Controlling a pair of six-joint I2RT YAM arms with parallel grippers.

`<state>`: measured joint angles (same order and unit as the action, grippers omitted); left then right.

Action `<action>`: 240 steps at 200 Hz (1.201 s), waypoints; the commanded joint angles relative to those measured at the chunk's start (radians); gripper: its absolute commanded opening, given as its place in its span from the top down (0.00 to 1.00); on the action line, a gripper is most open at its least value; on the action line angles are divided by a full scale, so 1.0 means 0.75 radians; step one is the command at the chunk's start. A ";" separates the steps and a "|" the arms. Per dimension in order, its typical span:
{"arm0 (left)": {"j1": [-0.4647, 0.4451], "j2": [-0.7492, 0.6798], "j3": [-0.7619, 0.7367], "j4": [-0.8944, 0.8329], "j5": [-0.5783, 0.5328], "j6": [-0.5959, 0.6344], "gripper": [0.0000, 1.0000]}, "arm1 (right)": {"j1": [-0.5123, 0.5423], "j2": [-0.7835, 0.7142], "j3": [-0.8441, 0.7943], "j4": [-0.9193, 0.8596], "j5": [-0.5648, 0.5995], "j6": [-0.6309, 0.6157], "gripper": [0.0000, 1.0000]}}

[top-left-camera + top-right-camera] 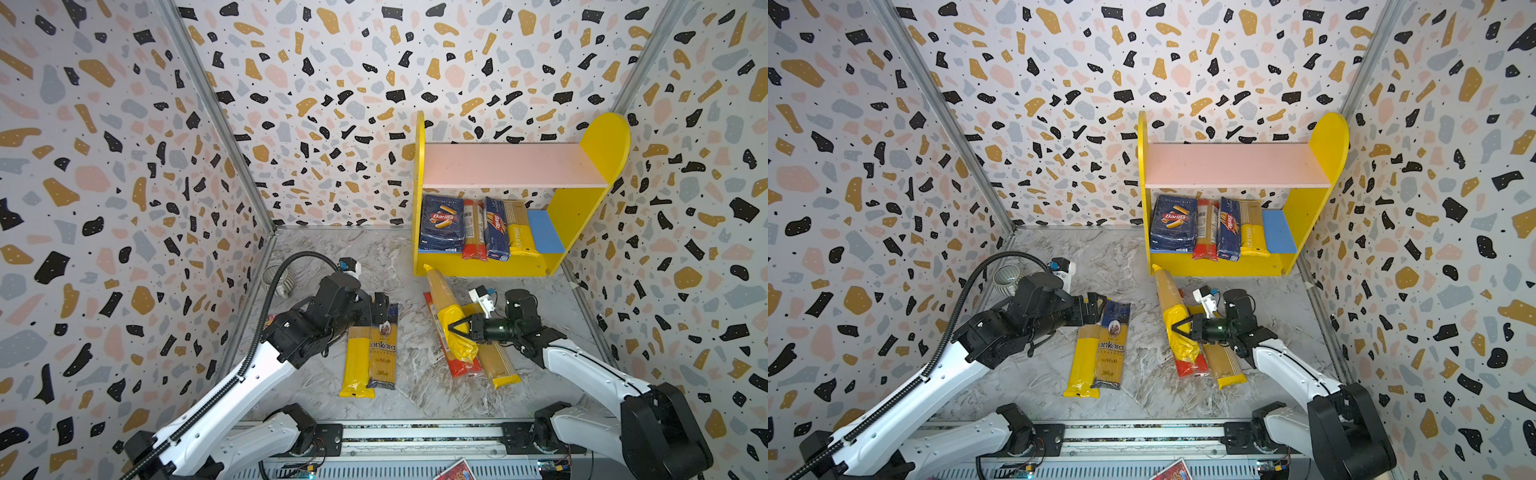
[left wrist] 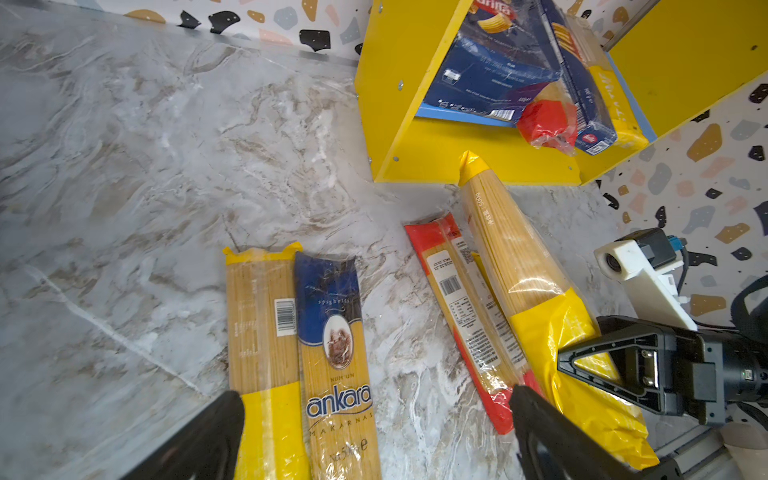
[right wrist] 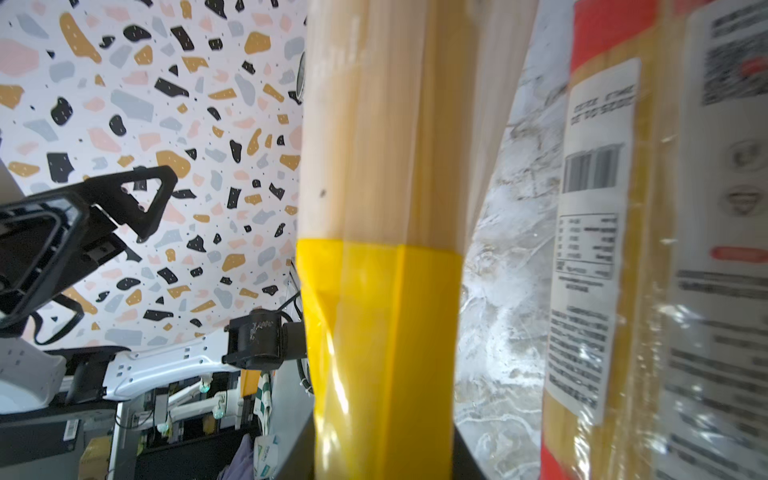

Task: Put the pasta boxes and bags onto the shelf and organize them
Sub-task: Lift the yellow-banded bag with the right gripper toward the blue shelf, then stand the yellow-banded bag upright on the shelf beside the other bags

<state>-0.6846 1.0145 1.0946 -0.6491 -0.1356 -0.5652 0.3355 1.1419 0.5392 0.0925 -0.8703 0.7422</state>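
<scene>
Marbled grey tabletop (image 1: 316, 257) carried everything beyond the metal rail (image 1: 415, 434) at the front. Nearest on the left, the left tool (image 2: 376, 397) hung with its fingers spread wide above two bags that lay side by side and touching: a yellow-ended bag (image 1: 355, 365) and, to its right, the dark blue ankara bag (image 1: 383, 353). Neither was gripped.

On the right, the right tool (image 1: 453, 329) was clamped together on the yellow band of the held bag (image 1: 440, 291), which slanted away toward the shelf (image 1: 582, 216). Beneath it lay two more packs, a red-orange bag (image 1: 465, 368) and a second yellow bag (image 1: 498, 365), both partly covered by the held bag and the tool. The held bag's far yellow tip reached the shelf's yellow base front, below the blue lower board (image 1: 544, 232); whether it touched could not be told.

Farther back, by the left wall, a ribbed cup (image 1: 276, 280) stood behind the left arm. On the blue lower board four things lay in a row, touching: the wide Barilla box (image 1: 441, 224) at the left panel, a shelved red bag (image 1: 473, 232), the narrow Barilla box (image 1: 496, 230) and a shelved yellow bag (image 1: 519, 232). The shelved red bag and the narrow Barilla box jutted past the board's front edge. A bare blue strip showed at the right end. Above sat the pink upper board (image 1: 511, 166), and terrazzo-patterned walls (image 1: 332, 104) closed the back.
</scene>
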 commanded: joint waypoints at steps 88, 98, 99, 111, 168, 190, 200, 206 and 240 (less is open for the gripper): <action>0.005 0.100 0.111 0.120 0.160 0.090 0.00 | -0.397 -0.001 0.530 -0.264 -0.069 -0.253 0.82; 0.005 0.097 0.108 0.117 0.160 0.094 0.00 | -0.437 0.019 0.560 -0.266 -0.082 -0.256 0.82; 0.005 0.097 0.109 0.117 0.160 0.094 0.01 | -0.441 0.021 0.563 -0.267 -0.084 -0.257 0.82; 0.005 0.100 0.107 0.115 0.162 0.101 0.00 | -0.483 0.050 0.597 -0.282 -0.082 -0.269 0.82; 0.005 0.126 0.131 0.123 0.179 0.116 0.00 | -0.652 0.251 0.863 -0.431 0.132 -0.433 0.83; 0.005 0.153 0.155 0.123 0.177 0.126 0.00 | -0.678 0.374 1.015 -0.477 0.215 -0.485 0.83; 0.005 0.167 0.165 0.120 0.175 0.134 0.00 | -0.682 0.422 1.085 -0.496 0.249 -0.512 0.83; 0.005 0.177 0.171 0.121 0.173 0.137 0.01 | -0.688 0.449 1.120 -0.504 0.273 -0.521 0.83; 0.005 0.241 0.191 0.130 0.172 0.148 0.00 | -0.722 0.611 1.299 -0.554 0.372 -0.569 0.83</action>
<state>-0.6846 1.1690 1.2037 -0.5827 -0.0154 -0.4812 -0.1925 1.5860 1.3842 -0.3687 -0.6369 0.3981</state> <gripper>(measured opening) 0.995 0.293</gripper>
